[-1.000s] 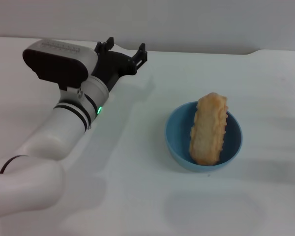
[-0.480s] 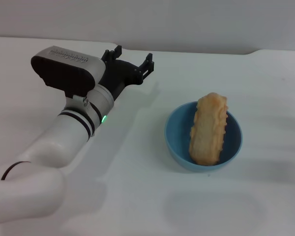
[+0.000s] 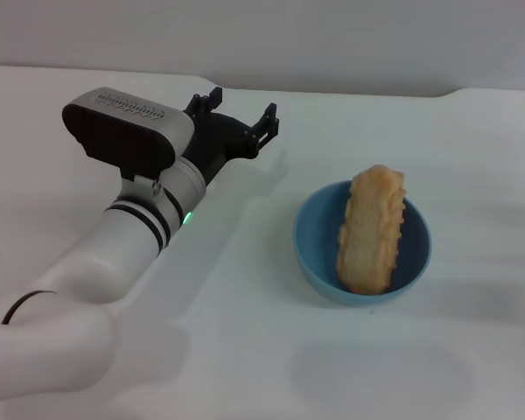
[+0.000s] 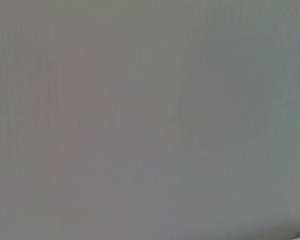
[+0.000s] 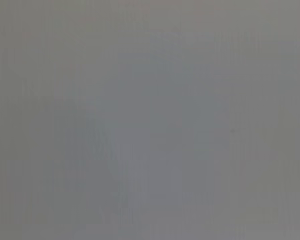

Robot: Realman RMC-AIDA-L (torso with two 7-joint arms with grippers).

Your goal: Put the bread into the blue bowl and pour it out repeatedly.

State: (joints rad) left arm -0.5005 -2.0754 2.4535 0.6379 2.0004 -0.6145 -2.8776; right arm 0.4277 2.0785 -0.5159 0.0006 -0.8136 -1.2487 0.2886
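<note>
The orange-tan bread lies lengthwise in the light-blue bowl, its far end sticking up over the rim. The bowl stands right of centre on the white table in the head view. My left gripper hovers to the upper left of the bowl, well apart from it, open with nothing between its black fingers. My right arm and gripper are out of view. Both wrist views show only a plain grey surface.
The white table spreads around the bowl, with a pale wall behind its far edge. My left arm crosses the left side of the table.
My left gripper has moved rightward and slightly nearer, toward the bowl. Bread and bowl have stayed put.
</note>
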